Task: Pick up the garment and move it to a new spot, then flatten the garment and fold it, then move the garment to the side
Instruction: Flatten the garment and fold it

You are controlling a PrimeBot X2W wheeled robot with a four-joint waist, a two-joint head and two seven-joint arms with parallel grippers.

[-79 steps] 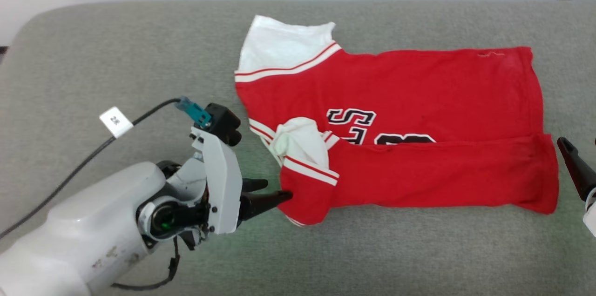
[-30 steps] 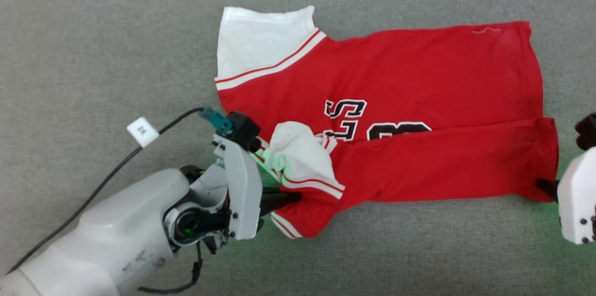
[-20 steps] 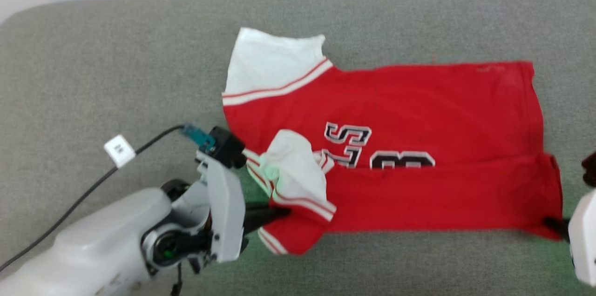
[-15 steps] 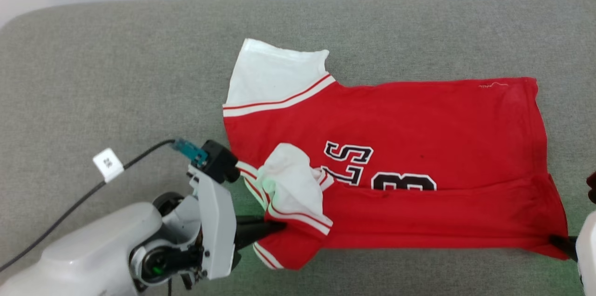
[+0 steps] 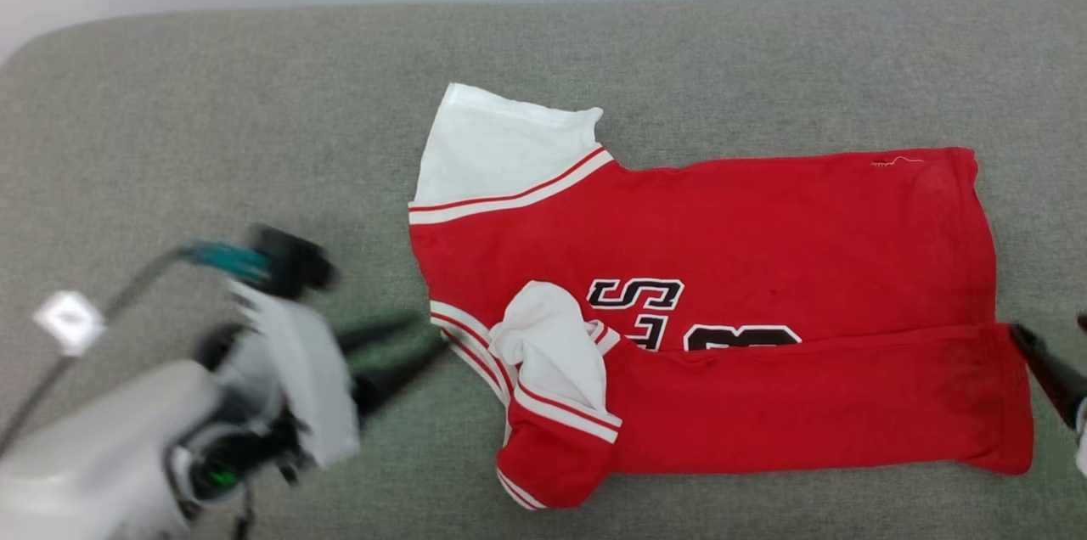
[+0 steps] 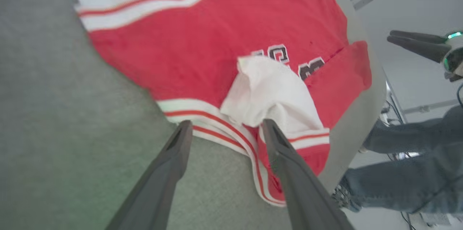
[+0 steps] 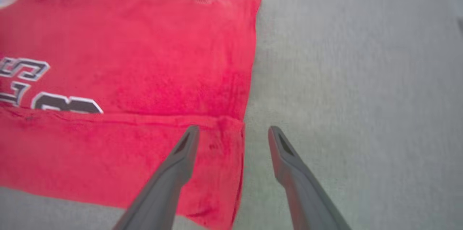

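Left jaws and right jaws now apart beside the garment [image 5: 764, 243]

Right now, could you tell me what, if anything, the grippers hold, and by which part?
Nothing is held: the left gripper is open beside the garment's folded sleeve, the right gripper open at its hem.

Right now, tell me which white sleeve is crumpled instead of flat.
The near sleeve, bunched up beside the black print. The far sleeve lies spread flat on the grey surface.
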